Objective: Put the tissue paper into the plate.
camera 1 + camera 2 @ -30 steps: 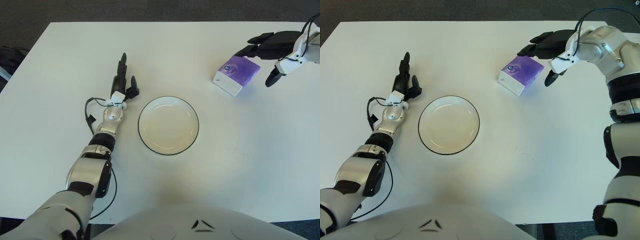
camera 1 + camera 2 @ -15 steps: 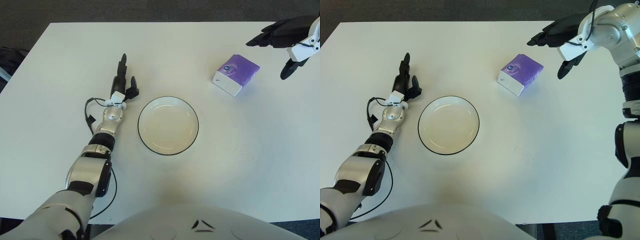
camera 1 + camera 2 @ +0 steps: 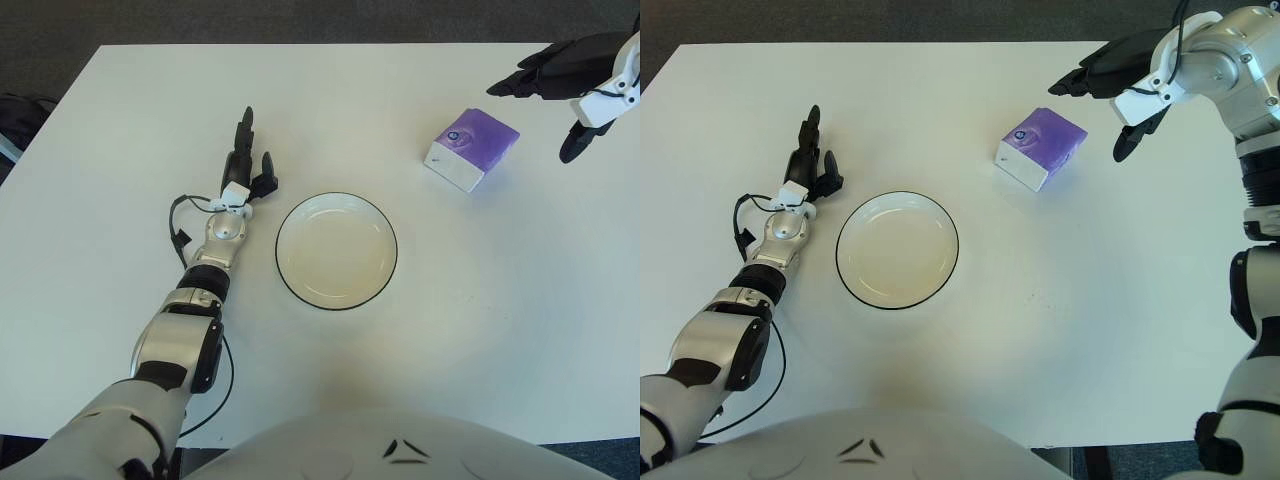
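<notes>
White counter [image 3: 1060, 330] seen from above; purple tissue paper pack [image 3: 1041, 148] with a white side lies on it far right of centre, flat, angled diagonally, touching nothing else; plate [image 3: 898, 249], white with a dark rim, sits near the middle of the counter, nothing in it, well apart from the pack, to its left and nearer the robot; right hand [image 3: 1127, 88] shows just right of the pack and a bit beyond it, fingers spread apart, two dark fingers pointing left past the pack's far corner, one finger [image 3: 1128, 140] pointing down beside its right edge; no contact with the pack visible; hand holds nothing; left hand [image 3: 808, 165] shows left of the plate, near its rim, fingers loosely extended pointing away from the robot, holding nothing; black cable [image 3: 744, 232] loops by the left wrist.
</notes>
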